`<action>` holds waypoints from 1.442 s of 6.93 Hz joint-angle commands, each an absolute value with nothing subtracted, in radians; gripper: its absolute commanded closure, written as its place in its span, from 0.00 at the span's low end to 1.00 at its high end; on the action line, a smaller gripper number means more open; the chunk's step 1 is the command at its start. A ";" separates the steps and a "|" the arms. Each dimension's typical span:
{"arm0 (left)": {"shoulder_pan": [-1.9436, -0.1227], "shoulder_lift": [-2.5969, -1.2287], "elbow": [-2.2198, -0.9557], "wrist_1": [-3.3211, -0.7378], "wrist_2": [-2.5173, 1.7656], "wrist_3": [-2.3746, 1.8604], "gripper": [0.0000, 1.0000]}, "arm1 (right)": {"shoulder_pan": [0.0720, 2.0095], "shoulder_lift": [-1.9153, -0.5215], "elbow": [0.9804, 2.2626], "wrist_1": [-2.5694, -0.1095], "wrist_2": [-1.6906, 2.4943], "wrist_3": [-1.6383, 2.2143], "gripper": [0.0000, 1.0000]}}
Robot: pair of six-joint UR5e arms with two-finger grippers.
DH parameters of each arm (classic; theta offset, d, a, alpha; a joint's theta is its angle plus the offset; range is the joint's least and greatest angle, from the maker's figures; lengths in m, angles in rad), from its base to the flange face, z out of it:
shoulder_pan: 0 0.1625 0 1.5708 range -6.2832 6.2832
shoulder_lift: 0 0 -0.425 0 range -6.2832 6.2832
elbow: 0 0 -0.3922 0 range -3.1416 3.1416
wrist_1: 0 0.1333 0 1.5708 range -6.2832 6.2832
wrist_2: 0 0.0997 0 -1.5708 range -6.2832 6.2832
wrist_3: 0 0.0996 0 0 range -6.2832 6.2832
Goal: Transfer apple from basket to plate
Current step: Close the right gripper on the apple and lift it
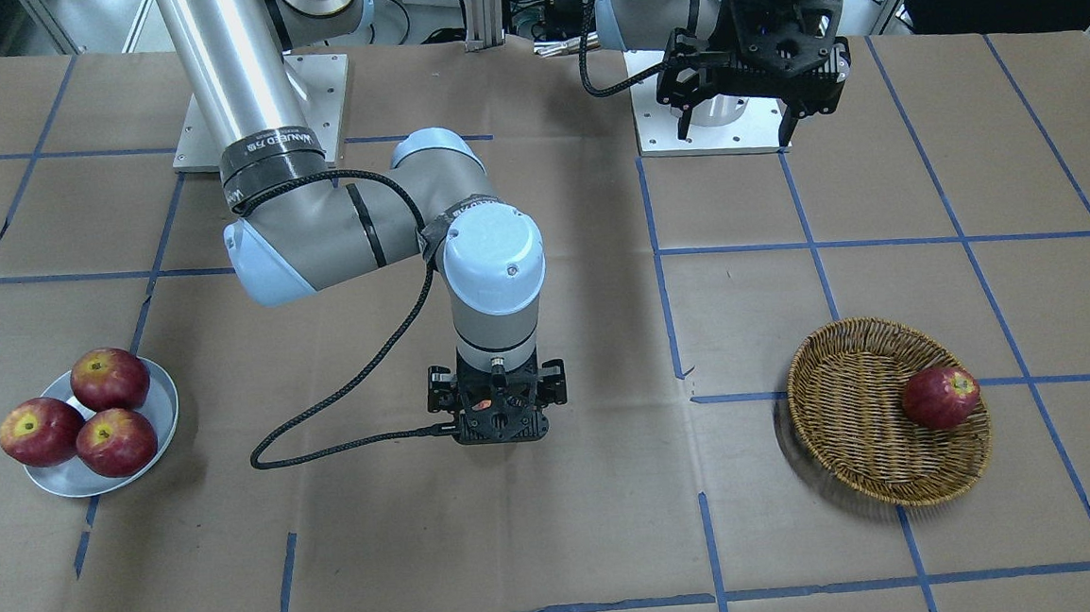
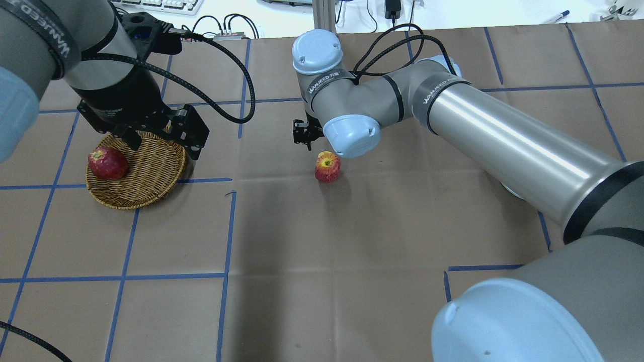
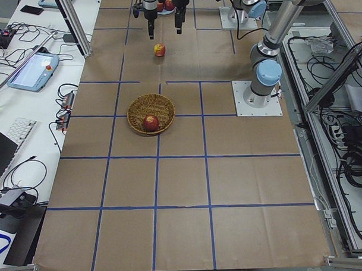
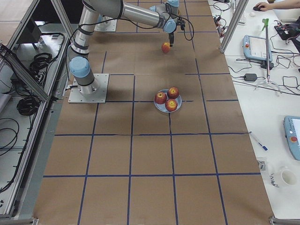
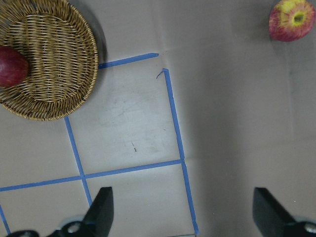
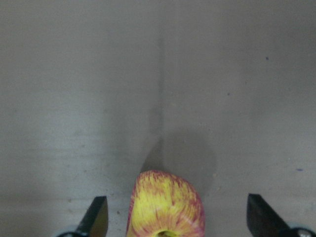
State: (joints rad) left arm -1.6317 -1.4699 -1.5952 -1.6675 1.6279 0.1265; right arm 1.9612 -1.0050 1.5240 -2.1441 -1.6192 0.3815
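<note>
The pale yellow-and-red apple (image 2: 327,166) stands on the table's middle, outside the basket; it also shows in the right wrist view (image 6: 167,205). My right gripper (image 1: 499,408) hangs straight over it, open, with its fingertips (image 6: 96,215) wide apart on either side and not touching it. The brown wicker basket (image 2: 151,171) holds one dark red apple (image 2: 107,163). My left gripper (image 2: 161,146) is open and empty, raised over the table between the basket and its arm's base. The silver plate (image 1: 164,395) carries three dark red apples (image 1: 110,378).
The table is brown paper with a grid of blue tape lines. The two arm base plates (image 1: 705,131) are on the robot's side. Bare paper lies between the pale apple and the plate.
</note>
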 commanded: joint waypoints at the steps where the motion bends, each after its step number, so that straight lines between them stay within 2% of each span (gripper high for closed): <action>1: -1.631 -1.471 -1.592 -1.667 1.631 0.129 0.01 | 1.962 -0.997 1.623 -2.268 -1.618 0.383 0.00; 2: -1.632 -1.473 -1.589 -1.667 1.629 0.129 0.01 | 1.963 -0.999 1.626 -2.270 -1.617 0.385 0.05; 3: -1.631 -1.474 -1.582 -1.669 1.631 0.129 0.01 | 1.963 -0.999 1.625 -2.269 -1.609 0.399 0.21; 5: -1.631 -1.479 -1.580 -1.669 1.629 0.129 0.01 | 1.963 -0.999 1.626 -2.258 -1.609 0.402 0.37; 6: -1.631 -1.479 -1.580 -1.669 1.629 0.129 0.01 | 1.960 -1.003 1.620 -2.258 -1.609 0.419 0.41; 8: -1.631 -1.479 -1.580 -1.669 1.629 0.129 0.01 | 1.938 -1.031 1.600 -2.240 -1.608 0.416 0.41; 10: -1.631 -1.479 -1.580 -1.669 1.629 0.129 0.01 | 1.872 -1.101 1.548 -2.095 -1.608 0.394 0.42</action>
State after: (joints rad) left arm -1.6306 -1.4787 -1.5800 -1.6690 1.6291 0.1288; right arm 1.9190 -1.0575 1.5793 -2.1831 -1.6072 0.4098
